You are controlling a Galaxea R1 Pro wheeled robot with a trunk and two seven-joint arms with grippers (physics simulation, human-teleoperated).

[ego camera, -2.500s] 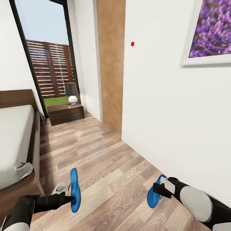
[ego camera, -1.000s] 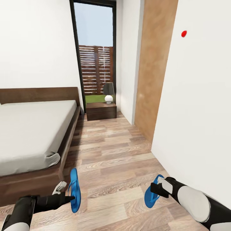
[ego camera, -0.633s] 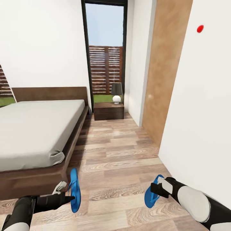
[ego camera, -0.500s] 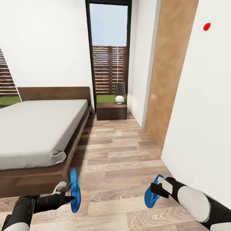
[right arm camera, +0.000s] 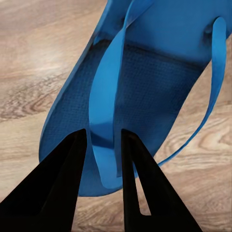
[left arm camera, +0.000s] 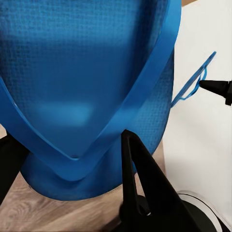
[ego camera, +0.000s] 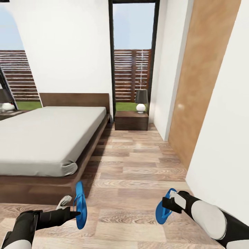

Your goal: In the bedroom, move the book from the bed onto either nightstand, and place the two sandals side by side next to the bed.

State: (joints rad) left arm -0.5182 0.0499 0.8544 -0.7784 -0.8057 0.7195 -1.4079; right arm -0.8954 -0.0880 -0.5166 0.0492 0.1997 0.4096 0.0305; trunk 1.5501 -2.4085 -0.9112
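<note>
- We see 2 bright blue flat flip-flop sandals held above the wood-plank floor (ego camera: 138, 162): the left sandal (ego camera: 80, 204) stands on edge, and the right sandal (ego camera: 163, 210) hangs tilted, well apart from it.
- Our left gripper (ego camera: 76, 213) has its black fingers (left arm camera: 137, 186) pinching the left sandal; our right gripper (ego camera: 167, 204) has its black fingers (right arm camera: 63, 183) pressed onto a thong strap of the right sandal.
- The large low bed (ego camera: 52, 138), dark brown wood frame under a pale grey mattress, lies ahead on the left, its foot corner near the left sandal.
- A small dark brown wooden nightstand (ego camera: 131, 120) sits just beside the headboard, its surface carrying a dark-shaded lamp (ego camera: 140, 101) with a white base, before a tall black-framed window (ego camera: 133, 62).
</note>
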